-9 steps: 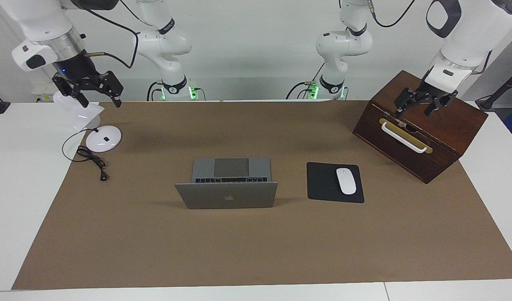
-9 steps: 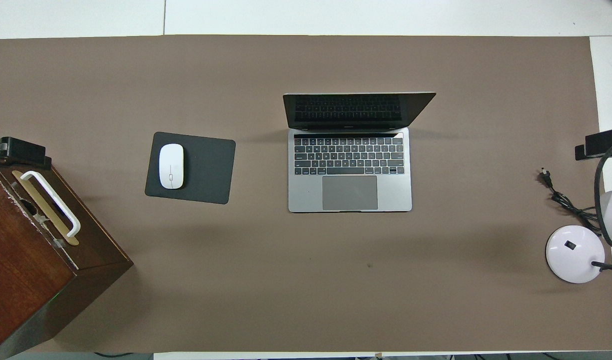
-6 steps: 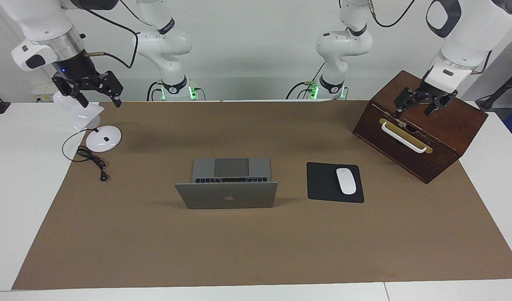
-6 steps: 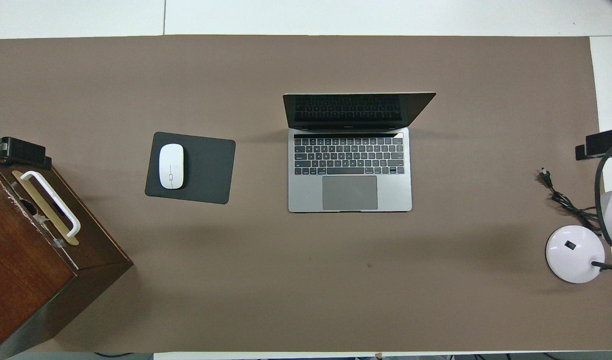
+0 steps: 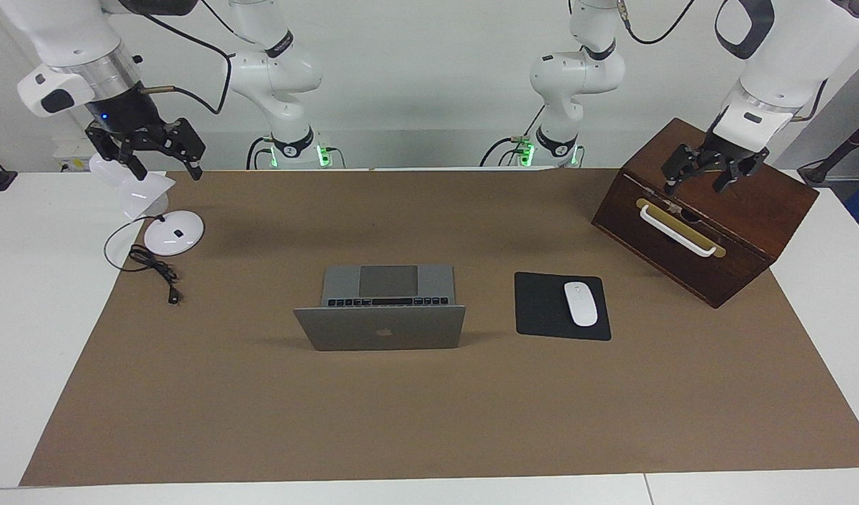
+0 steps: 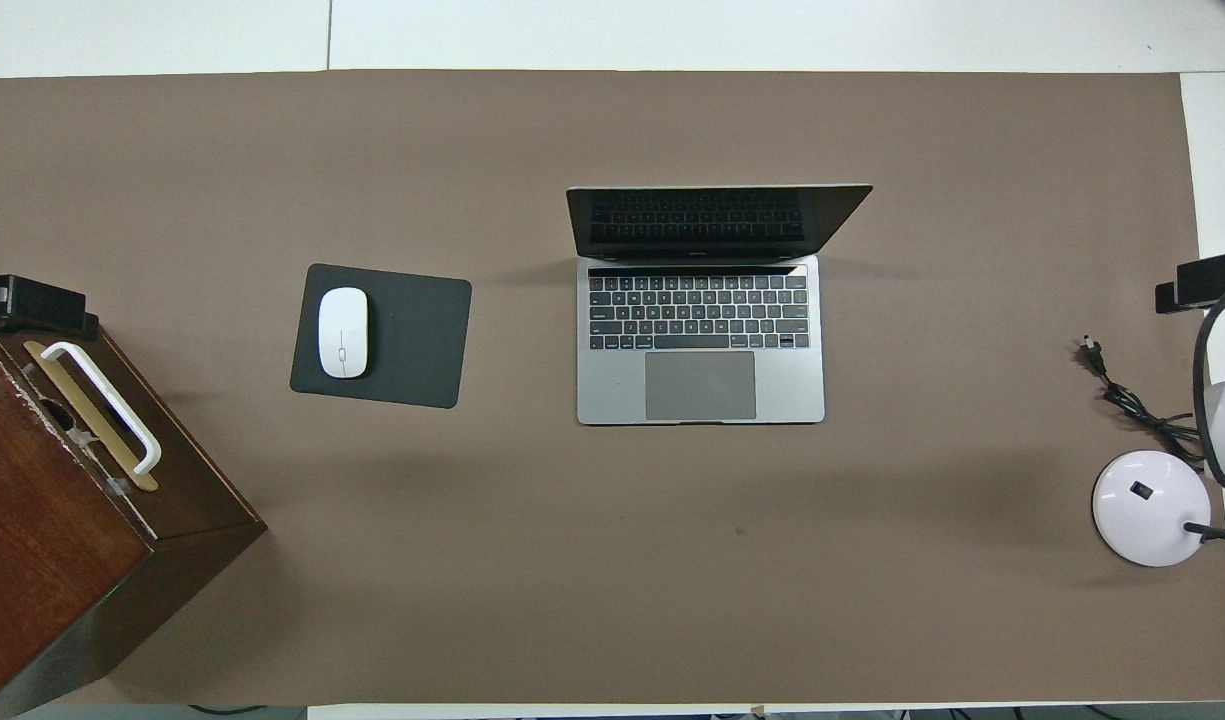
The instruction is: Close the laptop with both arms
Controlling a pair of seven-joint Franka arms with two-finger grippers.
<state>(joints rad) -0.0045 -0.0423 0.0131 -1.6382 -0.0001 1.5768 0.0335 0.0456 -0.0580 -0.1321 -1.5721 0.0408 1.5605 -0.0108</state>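
Observation:
The silver-grey laptop [image 5: 380, 327] stands open in the middle of the brown mat, its lid upright with the apple logo showing in the facing view. The overhead view shows its black keys and grey trackpad [image 6: 700, 385]. My right gripper [image 5: 167, 170] hangs open in the air over the white lamp, at the right arm's end of the table, well apart from the laptop. My left gripper [image 5: 694, 184] hangs open over the wooden box, at the left arm's end. Only the grippers' tips show in the overhead view: the left [image 6: 34, 300] and the right [image 6: 1210, 282].
A black mouse pad [image 5: 541, 306] with a white mouse [image 5: 580, 303] lies beside the laptop toward the left arm's end. A dark wooden box [image 5: 745, 231] with a white handle stands past it. A white desk lamp [image 5: 173, 231] and its black cable [image 5: 156, 270] are at the right arm's end.
Both grippers have stayed at the same height over the lamp and the box. The laptop has not moved.

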